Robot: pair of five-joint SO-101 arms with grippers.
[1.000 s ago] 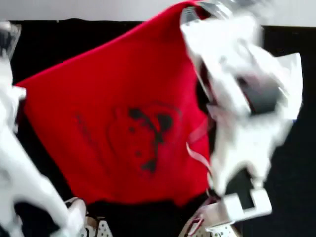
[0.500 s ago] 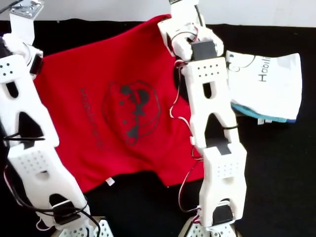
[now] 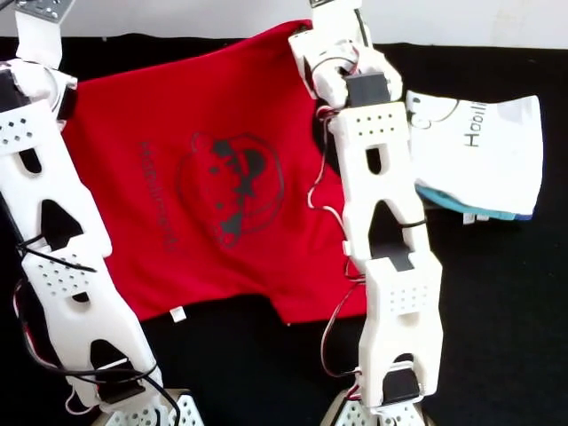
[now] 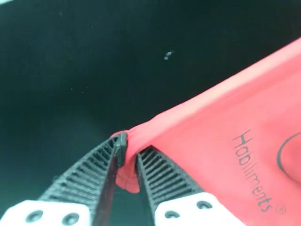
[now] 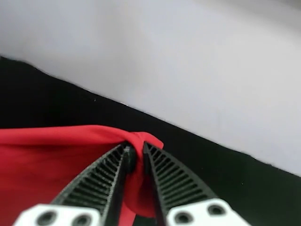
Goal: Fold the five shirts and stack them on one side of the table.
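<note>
Well, over on the left, the left tool (image 4: pixel 126 146) was pinched down narrow on one corner of the red shirt (image 3: pixel 231 204), with cloth bunched between its ribbed fingers at the far left of the counter (image 3: pixel 497 337). From that corner the held edge ran across the far side and climbed a little farther away towards the middle. The rest of the red shirt lay spread flat, print up, back towards the arm bases, and a small label showed at the near edge.

Moving across, the right tool (image 5: pixel 134 153) was squeezed just as tight on the other far corner, close to the counter's back edge. So each tool had one end of that far edge, and neither was nearer the job than the other. The cloth lay entirely on the near side of both tools, so to my eye the fold called for both to carry that edge together towards the near one.

Further right, just beside the right arm, sat the stack (image 3: pixel 475 151), a white shirt on top, apart from the red one.
</note>
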